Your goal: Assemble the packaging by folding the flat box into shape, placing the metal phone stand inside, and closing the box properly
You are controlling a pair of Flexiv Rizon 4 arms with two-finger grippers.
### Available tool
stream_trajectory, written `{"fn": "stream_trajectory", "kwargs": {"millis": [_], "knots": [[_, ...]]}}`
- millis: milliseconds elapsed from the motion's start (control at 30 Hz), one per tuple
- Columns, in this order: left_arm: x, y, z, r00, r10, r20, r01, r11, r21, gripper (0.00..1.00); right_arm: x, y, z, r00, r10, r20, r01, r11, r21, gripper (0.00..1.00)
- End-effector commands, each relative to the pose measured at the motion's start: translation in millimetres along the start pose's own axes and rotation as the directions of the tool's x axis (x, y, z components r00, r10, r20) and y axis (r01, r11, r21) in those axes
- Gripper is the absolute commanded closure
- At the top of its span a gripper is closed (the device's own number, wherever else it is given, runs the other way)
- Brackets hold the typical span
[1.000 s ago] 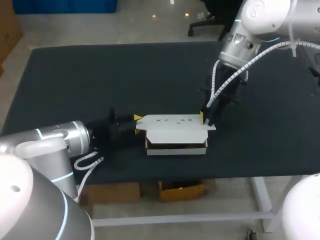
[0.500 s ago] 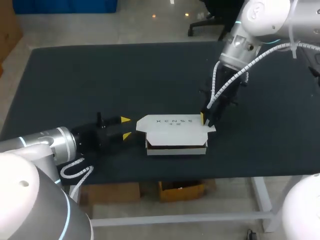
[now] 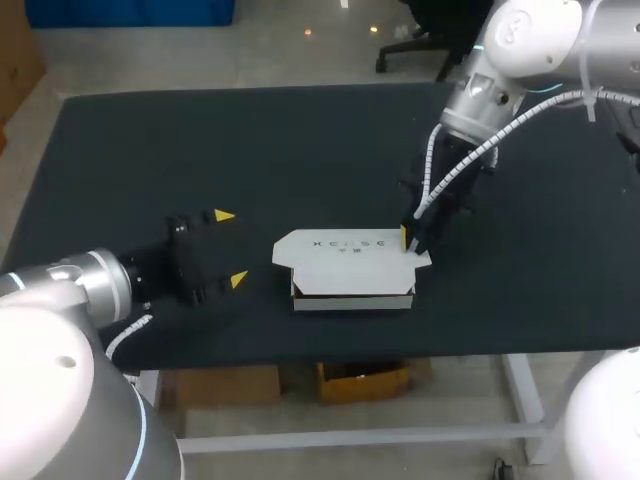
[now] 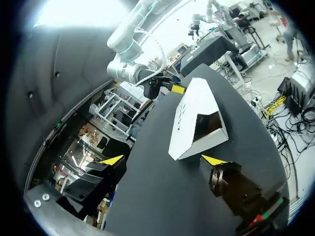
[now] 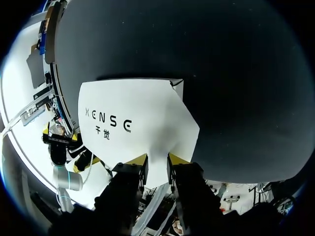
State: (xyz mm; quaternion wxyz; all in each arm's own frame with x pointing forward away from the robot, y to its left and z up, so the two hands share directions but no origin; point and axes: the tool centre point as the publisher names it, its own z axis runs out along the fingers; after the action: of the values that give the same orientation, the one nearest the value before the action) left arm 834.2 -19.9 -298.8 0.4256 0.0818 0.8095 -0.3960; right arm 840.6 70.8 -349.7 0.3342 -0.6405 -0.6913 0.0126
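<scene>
Jaws of the left gripper (image 3: 230, 248) stand wide apart, holding nothing, at lower left of centre on the black table (image 3: 300, 150). The white box (image 3: 350, 262) lies right of it, apart. The right gripper (image 3: 408, 238) is at the box's right-end flap, fingers nearly together.

Table (image 3: 200, 140): dark matte top, pale frame showing below the front edge. One item lies on it: a white box (image 3: 350, 262), near the front edge, right of centre. A dark gap shows under its lid along the front.
</scene>
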Motion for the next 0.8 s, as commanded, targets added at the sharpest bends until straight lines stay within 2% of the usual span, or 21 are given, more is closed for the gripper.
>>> {"fn": "stream_trajectory", "kwargs": {"millis": [33,100,200,700,800], "knots": [[-12.2,-8.6,-2,0.989,-0.043,-0.142,0.035,0.998,-0.060,0.00,-3,-5,3,1.000,-0.002,-0.010,0.002,1.000,-0.029,0.77],[-14.7,-9.2,-2,0.983,-0.031,-0.181,0.015,0.996,-0.088,0.00,-3,-5,3,1.000,-0.003,-0.011,0.003,0.999,-0.034,0.77],[-19.4,-10.3,-4,0.972,0.143,-0.188,-0.178,0.966,-0.187,0.00,-3,-5,4,1.000,-0.005,-0.014,0.004,0.999,-0.042,0.78],[-19.4,-10.3,-4,0.972,0.143,-0.188,-0.178,0.966,-0.187,0.00,-3,-5,5,1.000,-0.008,-0.015,0.007,0.997,-0.076,0.78],[-23.6,-17.2,6,0.982,0.004,-0.191,-0.047,0.975,-0.219,0.00,-3,-5,5,1.000,-0.009,-0.014,0.008,0.997,-0.081,0.79]]}}
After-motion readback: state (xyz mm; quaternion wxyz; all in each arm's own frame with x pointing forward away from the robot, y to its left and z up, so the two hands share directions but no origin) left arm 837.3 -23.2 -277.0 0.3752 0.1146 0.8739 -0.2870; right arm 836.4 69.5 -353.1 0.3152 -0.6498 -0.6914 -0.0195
